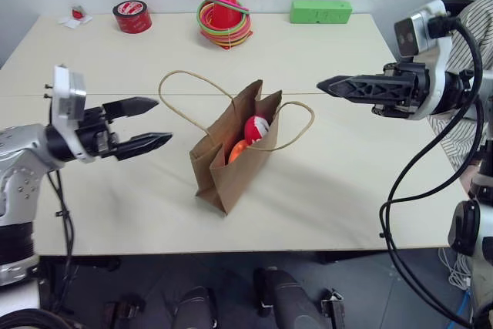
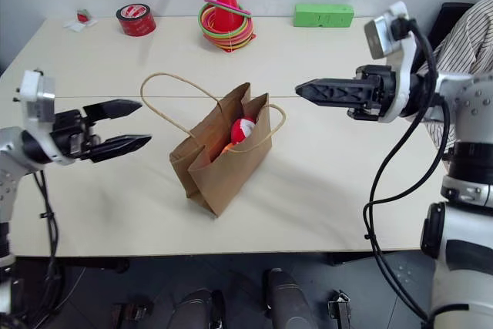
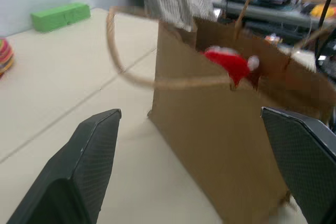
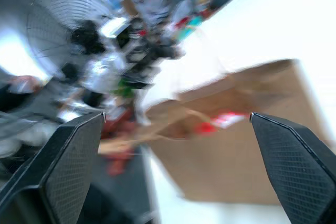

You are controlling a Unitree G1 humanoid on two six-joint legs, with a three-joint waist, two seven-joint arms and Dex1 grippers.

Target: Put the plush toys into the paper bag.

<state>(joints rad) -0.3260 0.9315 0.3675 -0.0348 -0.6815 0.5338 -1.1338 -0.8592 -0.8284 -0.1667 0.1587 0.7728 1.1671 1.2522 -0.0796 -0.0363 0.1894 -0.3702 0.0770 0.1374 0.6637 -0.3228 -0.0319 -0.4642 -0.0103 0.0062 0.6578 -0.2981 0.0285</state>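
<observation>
Left eye view: left claw (image 1: 159, 122) level, fingers spread, empty, aimed at plain brown kraft paper bag (image 1: 231, 167) standing mid-worktop (image 1: 331, 182). Right claw (image 1: 330, 85) level too, spread wide per its wrist view, well clear of the bag. Red-and-white Santa plush (image 1: 256, 127) and bright orange plush (image 1: 238, 149) tucked inside. Left wrist view catches only Santa (image 3: 231, 64) above the rim. Bare worktop all round the bag.

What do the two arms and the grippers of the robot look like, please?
Both arms are silver-grey metal with black joint sections. Each ends in a gripper, left gripper and right gripper, made of two black tapered fingers whose inner pads have a fine textured grid. A pale grey camera block sits on each wrist. Thick black cables loop down from the right arm, and thinner ones hang from the left arm.
</observation>
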